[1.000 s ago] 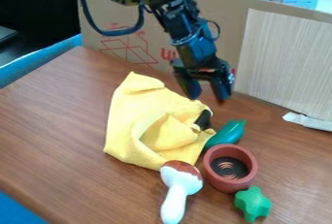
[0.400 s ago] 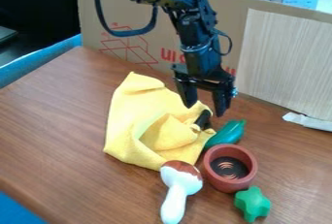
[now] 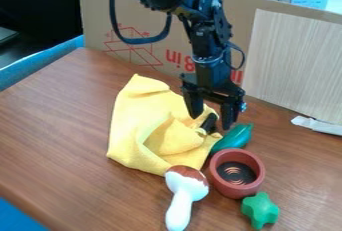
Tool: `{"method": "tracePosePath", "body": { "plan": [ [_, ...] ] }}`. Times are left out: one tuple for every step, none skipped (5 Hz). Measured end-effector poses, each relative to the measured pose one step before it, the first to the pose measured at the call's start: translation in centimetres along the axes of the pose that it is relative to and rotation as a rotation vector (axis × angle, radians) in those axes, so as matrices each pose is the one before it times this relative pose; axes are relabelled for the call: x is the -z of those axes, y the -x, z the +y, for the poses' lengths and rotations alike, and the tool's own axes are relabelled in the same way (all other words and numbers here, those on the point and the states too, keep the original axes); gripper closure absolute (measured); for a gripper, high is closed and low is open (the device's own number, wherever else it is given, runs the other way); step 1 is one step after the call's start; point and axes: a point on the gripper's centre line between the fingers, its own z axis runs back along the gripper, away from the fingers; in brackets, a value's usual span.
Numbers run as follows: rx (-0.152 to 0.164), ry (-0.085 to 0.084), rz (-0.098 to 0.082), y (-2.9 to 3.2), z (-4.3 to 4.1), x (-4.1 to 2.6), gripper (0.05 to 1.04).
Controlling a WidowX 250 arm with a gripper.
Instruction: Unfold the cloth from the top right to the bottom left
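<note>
End effector (image 3: 211, 122) above wooden table (image 3: 60, 120)

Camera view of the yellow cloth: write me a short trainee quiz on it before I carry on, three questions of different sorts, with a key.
1. True or false: the yellow cloth lies fully spread out and flat on the table.
2. Multiple choice: which of these is nearest the green star-shaped piece?
a) the yellow cloth
b) the reddish-brown cup
c) the cardboard
3. Fill in the missing word: the fingers of the gripper are ____, with a gap between their tips.

Key: 1 false, it is bunched and folded over; 2 b; 3 open or apart.
</note>
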Motion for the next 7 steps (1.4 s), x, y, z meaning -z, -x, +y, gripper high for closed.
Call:
{"method": "tracePosePath", "body": {
  "plan": [
    [-0.012, -0.0208, 0.0156, 0.164, 0.243, 0.686, 0.082],
    [-0.0071, -0.0195, -0.0053, -0.271, 0.204, -0.027, 0.108],
    [-0.0174, -0.0089, 0.0145, 0.215, 0.174, 0.508, 0.37],
    [0.0035, -0.0059, -0.0011, -0.018, 0.093, 0.0, 0.677],
    [0.0025, -0.0014, -0.003, -0.047, 0.022, 0.0, 0.905],
    [0.0088, 0.0164, 0.0063, 0.153, -0.202, 0.052, 1.013],
    [-0.0178, 0.0331, 0.0166, 0.319, 0.505, -0.311, 1.029]
  ]
}}
